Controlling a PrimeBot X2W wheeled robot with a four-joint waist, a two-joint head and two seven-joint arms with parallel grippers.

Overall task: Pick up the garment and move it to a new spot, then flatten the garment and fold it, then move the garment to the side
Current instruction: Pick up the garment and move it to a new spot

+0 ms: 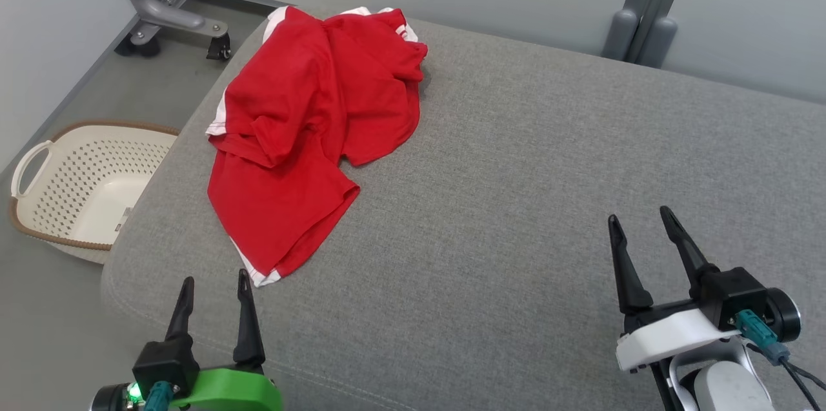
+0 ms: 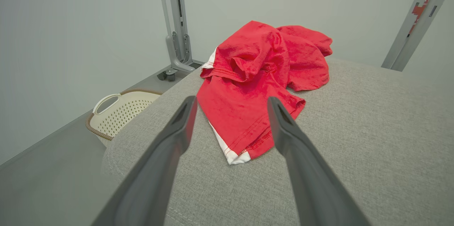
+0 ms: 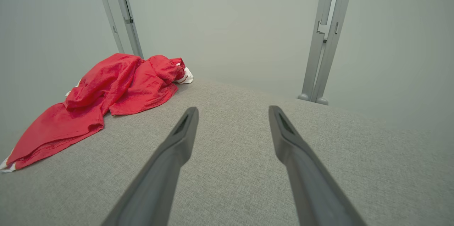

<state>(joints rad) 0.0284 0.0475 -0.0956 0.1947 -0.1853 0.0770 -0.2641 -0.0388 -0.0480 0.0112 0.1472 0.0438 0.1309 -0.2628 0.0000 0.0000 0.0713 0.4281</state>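
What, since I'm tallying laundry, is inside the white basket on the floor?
The basket looks bare inside where it is visible: perforated walls and bottom. Its right part is hidden by the grey cushioned surface.

red garment [image 2: 255, 77], left end effector [image 2: 232, 99] spread

left claw [image 1: 215, 287] low at left, fingers spread, empty; right claw [image 1: 639, 224] low at right, likewise spread, empty

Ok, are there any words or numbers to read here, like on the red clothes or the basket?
None can be read.
red garment: plain red with white trim, no print showing.
basket: no label visible.
orange patch on the grey post: too blurred to tell if it bears text.
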